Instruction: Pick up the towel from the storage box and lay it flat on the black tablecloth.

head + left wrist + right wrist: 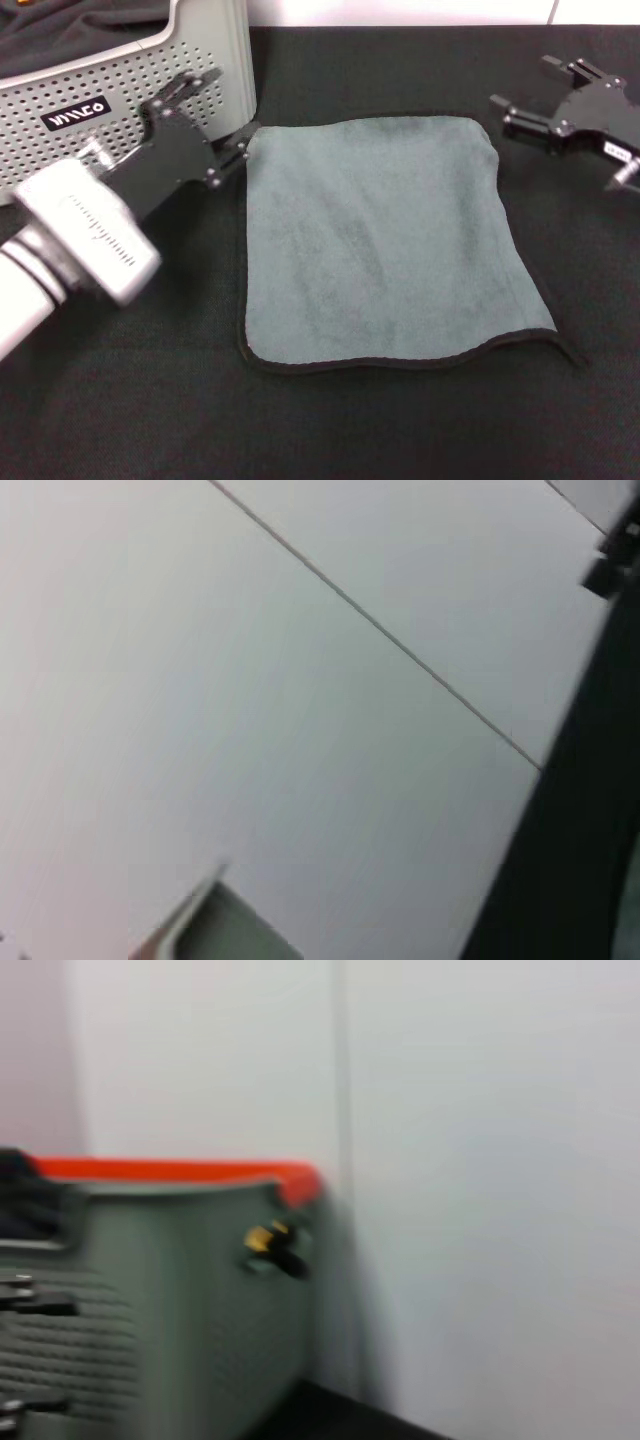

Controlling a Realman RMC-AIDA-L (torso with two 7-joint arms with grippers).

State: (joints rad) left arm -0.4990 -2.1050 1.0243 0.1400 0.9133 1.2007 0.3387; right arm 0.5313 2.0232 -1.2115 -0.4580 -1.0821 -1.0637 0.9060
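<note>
The grey-green towel (375, 240) lies spread flat on the black tablecloth (400, 430), its black edging showing along the near edge. My left gripper (213, 118) is open between the storage box (150, 70) and the towel's far left corner. One fingertip (240, 145) is right at that corner; I cannot tell if it touches. My right gripper (530, 95) is open and empty, just beyond the towel's far right corner. The right wrist view shows the box (180, 1300) from the side; the left wrist view shows only one corner of it (215, 930).
A darker charcoal cloth (70, 25) lies inside the box at the far left. A white wall (250, 680) stands behind the table. The box's rim looks orange (200, 1170) in the right wrist view.
</note>
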